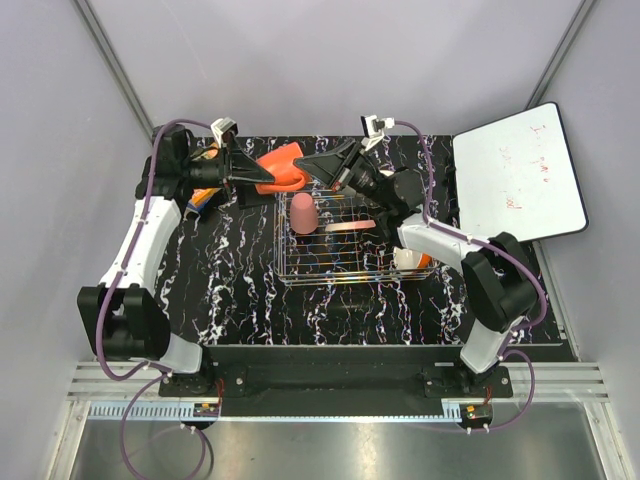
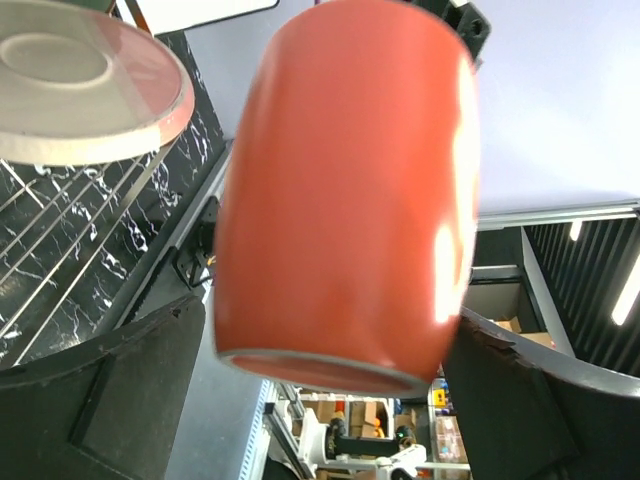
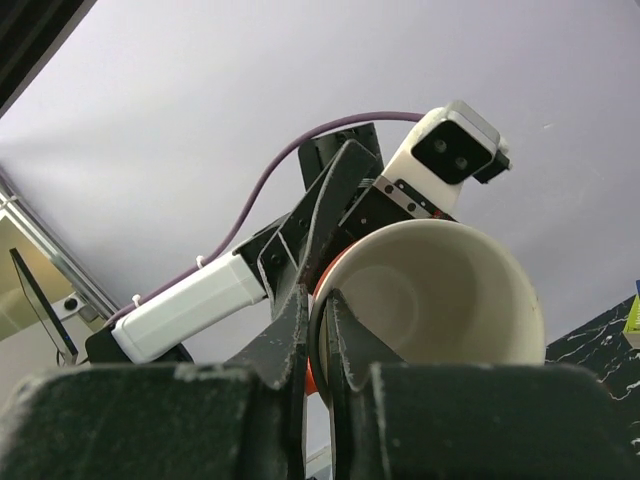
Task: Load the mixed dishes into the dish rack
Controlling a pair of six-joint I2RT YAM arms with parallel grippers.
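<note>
On the left, above the far part of the black, white-veined marble-pattern surface [image 1: 250,300], the left tool [image 1: 250,172] is open around a glossy orange mug [image 1: 283,168]. In the left wrist view the mug's barrel [image 2: 340,200] fills the gap between the two black fingers [image 2: 130,390]. The mug is held clear of the surface, just beyond the far left corner of the rack.

From the opposite side, the mug's cream-lined rim [image 3: 440,290] is pinched by the right tool [image 3: 318,340], with one finger inside the mouth and one outside. The mug is thus gripped by the right tool alone.

Nearer the arms, a rectangular silvery wire dish rack [image 1: 320,265] stands at the middle of the surface. A pink tumbler [image 1: 302,212] sits in its far left part, and a pink-cream plate [image 1: 348,227] is set on edge just to the right of it. Inside the rack's right part, a pale rounded dish [image 1: 408,260] is partly hidden under the right forearm, possibly a bowl. At the far right a white board with red marks [image 1: 520,175] lies tilted.
</note>
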